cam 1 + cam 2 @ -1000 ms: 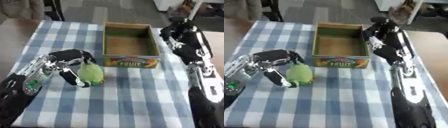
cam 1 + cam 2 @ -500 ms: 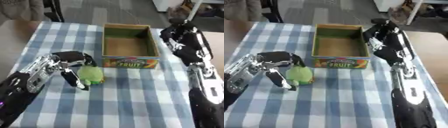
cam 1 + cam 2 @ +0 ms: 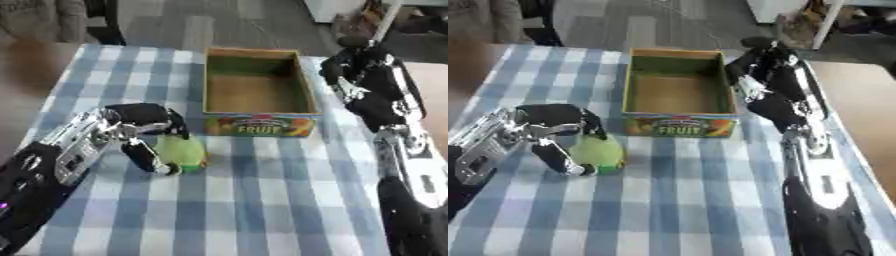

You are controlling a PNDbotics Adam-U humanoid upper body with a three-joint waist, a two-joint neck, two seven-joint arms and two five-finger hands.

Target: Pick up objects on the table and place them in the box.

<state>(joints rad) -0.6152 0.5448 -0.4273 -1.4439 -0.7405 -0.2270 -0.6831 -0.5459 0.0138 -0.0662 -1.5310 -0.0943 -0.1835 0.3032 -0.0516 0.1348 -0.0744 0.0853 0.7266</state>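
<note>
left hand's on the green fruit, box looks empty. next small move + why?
Probably lift: the left robot hand has fingers curled round the green fruit, which appears to sit on the checked tablecloth just left of the box's front. Raising it should clear the wall before swinging right over the empty inside.

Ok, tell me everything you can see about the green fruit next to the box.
The green fruit is rounded, pale yellow-green and smooth-looking, perhaps a pear or apple. It sits on the blue checked tablecloth, near the front left corner of the fruit box but outside it. The left hand curls round it from the left, the thumb at its front and a finger over its back.
</note>
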